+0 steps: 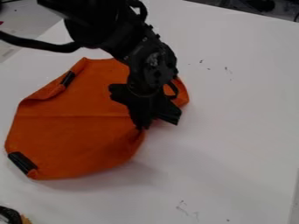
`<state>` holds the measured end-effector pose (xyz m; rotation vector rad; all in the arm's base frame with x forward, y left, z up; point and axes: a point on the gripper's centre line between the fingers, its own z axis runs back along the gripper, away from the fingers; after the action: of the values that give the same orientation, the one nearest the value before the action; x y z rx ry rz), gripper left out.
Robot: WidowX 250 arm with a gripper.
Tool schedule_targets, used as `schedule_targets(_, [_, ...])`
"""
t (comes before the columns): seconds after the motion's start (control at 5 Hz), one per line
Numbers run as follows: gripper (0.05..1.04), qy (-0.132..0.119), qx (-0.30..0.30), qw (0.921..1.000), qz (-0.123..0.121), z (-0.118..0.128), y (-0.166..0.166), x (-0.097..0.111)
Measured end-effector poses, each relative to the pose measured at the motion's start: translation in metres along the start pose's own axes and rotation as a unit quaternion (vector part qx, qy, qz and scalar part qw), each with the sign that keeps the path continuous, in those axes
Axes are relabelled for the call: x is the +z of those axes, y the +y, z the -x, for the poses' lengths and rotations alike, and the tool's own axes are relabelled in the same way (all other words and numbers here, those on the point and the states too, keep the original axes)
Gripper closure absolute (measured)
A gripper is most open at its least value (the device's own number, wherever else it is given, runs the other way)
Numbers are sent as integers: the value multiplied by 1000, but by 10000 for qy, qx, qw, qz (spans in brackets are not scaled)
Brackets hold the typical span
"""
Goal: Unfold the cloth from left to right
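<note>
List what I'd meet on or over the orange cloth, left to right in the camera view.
Lower black strip at the cloth's near left corner, upper black strip along its far left edge, gripper over its right part.

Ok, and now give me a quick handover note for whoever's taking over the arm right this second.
End effector: low over the right-hand edge of the cloth as the camera sees it; whether it has hold of the fabric, I can't tell.
Cloth: orange, on the white table, mostly spread at picture left, with a crease across its middle.
Done: the left and middle parts look largely open.
Left: the upper-left edge looks turned in, and the right side is gathered near the end effector; that side probably needs drawing out rightward.
</note>
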<state>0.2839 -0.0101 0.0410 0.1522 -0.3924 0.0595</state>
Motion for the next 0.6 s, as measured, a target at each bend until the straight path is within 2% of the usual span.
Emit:
schedule_targets(0.4, [975, -82, 365, 9990, 226, 13, -20, -5])
schedule_targets(0.6, [799, -221, 509, 9981, 252, 17, -34, -5])
